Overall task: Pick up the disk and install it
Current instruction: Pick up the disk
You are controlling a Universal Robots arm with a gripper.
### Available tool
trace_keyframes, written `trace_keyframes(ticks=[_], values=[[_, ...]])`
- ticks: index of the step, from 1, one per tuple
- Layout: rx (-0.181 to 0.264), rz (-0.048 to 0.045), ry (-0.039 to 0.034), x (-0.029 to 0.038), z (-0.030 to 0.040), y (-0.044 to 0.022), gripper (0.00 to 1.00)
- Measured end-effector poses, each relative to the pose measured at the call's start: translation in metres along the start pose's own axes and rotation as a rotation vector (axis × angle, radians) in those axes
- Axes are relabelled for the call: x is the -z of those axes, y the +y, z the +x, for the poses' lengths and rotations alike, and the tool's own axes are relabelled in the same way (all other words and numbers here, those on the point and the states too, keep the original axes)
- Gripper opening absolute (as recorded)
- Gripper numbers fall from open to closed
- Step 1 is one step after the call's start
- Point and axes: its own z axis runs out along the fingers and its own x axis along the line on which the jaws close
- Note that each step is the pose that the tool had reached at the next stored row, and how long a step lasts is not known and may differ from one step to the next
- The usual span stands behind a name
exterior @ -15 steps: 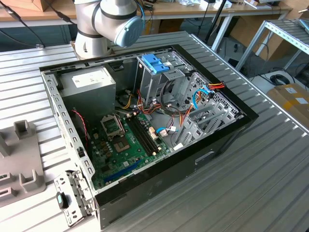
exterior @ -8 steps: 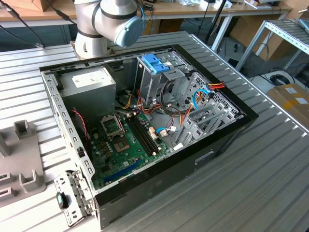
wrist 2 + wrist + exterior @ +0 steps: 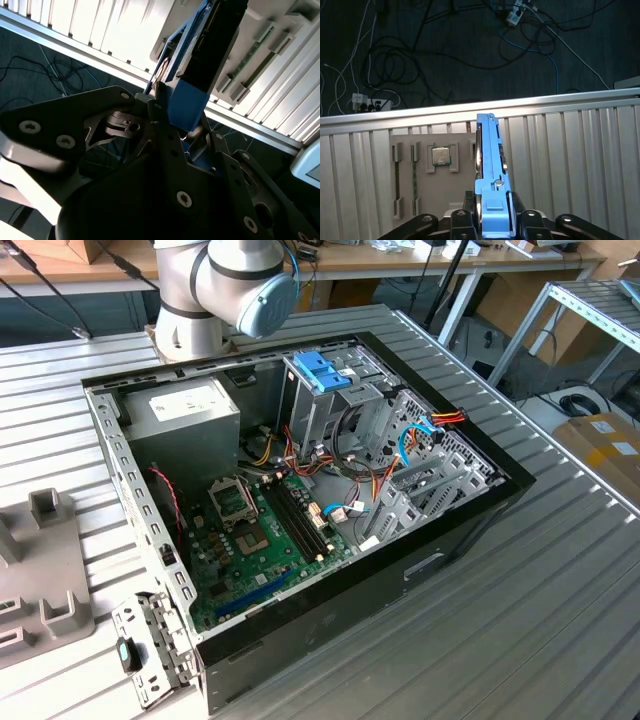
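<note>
Disk picked up, install not yet done.
My pincer point(image 3: 492, 220) is clamped on the disk point(image 3: 488, 150), held edge-on over the slatted table point(image 3: 570, 150); the computer case's point(image 3: 470, 530) drive cage point(image 3: 340, 410) awaits it.

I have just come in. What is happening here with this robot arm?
The arm's gripper is shut on the disk and holds it edge-on by its blue frame. In the first wrist view, the disk is over the slatted metal table, near a grey fixture. The open computer case sits on the table, and the disk is not yet installed in it.
</note>
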Motion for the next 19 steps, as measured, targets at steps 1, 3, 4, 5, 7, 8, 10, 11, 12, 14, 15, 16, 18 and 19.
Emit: trace_keyframes(ticks=[1, 3, 4, 5, 7, 8, 10, 11, 12, 14, 15, 16, 18, 19], values=[[0.0, 0.0, -0.0002, 0.0014, -0.0001, 0.0, 0.37], [0.0, 0.0, -0.0009, 0.0061, -0.0002, 0.0001, 0.37], [0.0, -0.0002, -0.001, 0.0075, -0.0002, 0.0001, 0.37], [0.0, -0.0002, -0.0013, 0.0099, -0.0003, 0.0002, 0.37], [0.0, -0.0001, -0.0016, 0.0131, -0.0004, 0.0002, 0.37], [0.0, -0.0002, -0.0018, 0.0155, -0.0005, 0.0003, 0.37], [0.0, -0.0002, -0.0024, 0.02, -0.0006, 0.0003, 0.37], [0.0, -0.0003, -0.0026, 0.0221, -0.0007, 0.0004, 0.37], [0.0, -0.0003, -0.0031, 0.0252, -0.0008, 0.0004, 0.37], [0.0, -0.0003, -0.0042, 0.0299, -0.001, 0.0005, 0.37], [0.0, -0.0005, -0.0046, 0.033, -0.0011, 0.0005, 0.37], [0.0, -0.0005, -0.005, 0.0351, -0.0012, 0.0006, 0.37], [0.0, -0.0005, -0.0061, 0.0404, -0.0014, 0.0007, 0.37], [0.0, -0.0007, -0.0071, 0.0457, -0.0016, 0.0008, 0.37]])
